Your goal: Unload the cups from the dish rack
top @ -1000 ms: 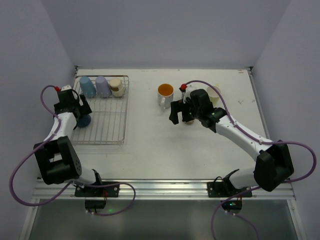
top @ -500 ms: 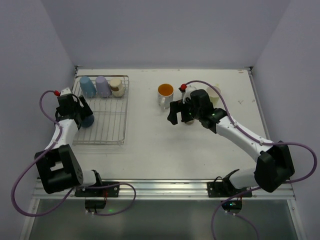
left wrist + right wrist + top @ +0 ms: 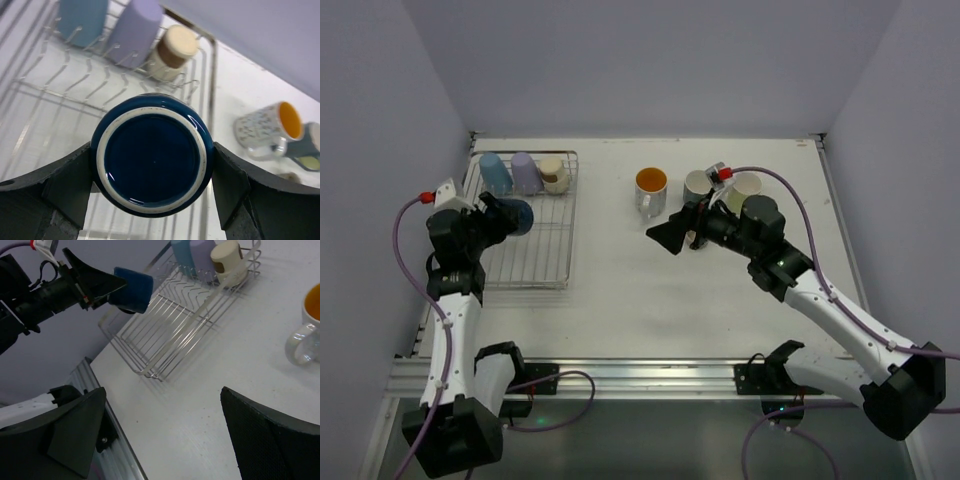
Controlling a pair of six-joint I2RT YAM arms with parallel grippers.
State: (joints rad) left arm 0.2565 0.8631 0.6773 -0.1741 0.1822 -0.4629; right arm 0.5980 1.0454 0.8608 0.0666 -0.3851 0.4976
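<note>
While the left gripper clamps the navy cup above the dish rack, the orange-inside cup stands at its 3 o'clock; right gripper spread, empty.

Twin arms, the left arm and the right arm, wear glossy white shells broken by blocky black joints, each standing on a black base. A lavender cable loops loosely along each arm, ending near the wrist in a small red cap beside a white tag. The left pincer and the right pincer have broad, matt black, wedge-shaped fingers; seen close up, their surface is finely grained.
</note>
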